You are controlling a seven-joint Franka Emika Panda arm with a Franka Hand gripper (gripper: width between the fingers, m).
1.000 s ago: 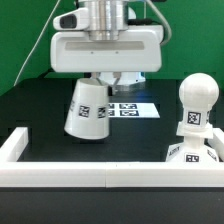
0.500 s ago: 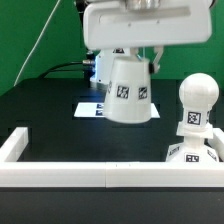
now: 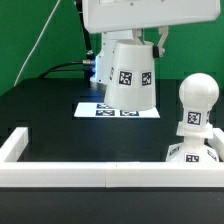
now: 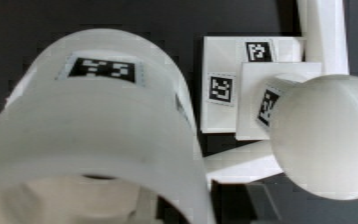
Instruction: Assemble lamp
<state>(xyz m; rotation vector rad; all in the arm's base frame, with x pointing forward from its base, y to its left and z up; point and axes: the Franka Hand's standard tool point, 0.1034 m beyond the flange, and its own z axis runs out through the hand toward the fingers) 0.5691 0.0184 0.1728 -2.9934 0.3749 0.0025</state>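
The white tapered shade (image 3: 130, 75) hangs tilted in the air above the black table, held at its narrow top under the arm's white head. My gripper (image 3: 129, 42) is shut on it, and its fingers show at the shade's top. The round bulb (image 3: 195, 100) stands upright on the small base (image 3: 192, 156) at the exterior view's right, close to the front wall. The shade is to the left of the bulb and higher, not touching it. In the wrist view the shade (image 4: 96, 130) fills most of the picture and the bulb (image 4: 329, 130) lies beside it.
The marker board (image 3: 120, 111) lies flat on the table under and behind the shade, but it does not show in the wrist view (image 4: 250, 55). A low white wall (image 3: 90, 172) borders the table's front and sides. A green curtain hangs behind.
My gripper has carried the shade up off the table and toward the exterior view's right, nearer the bulb. The bulb and base have not moved.
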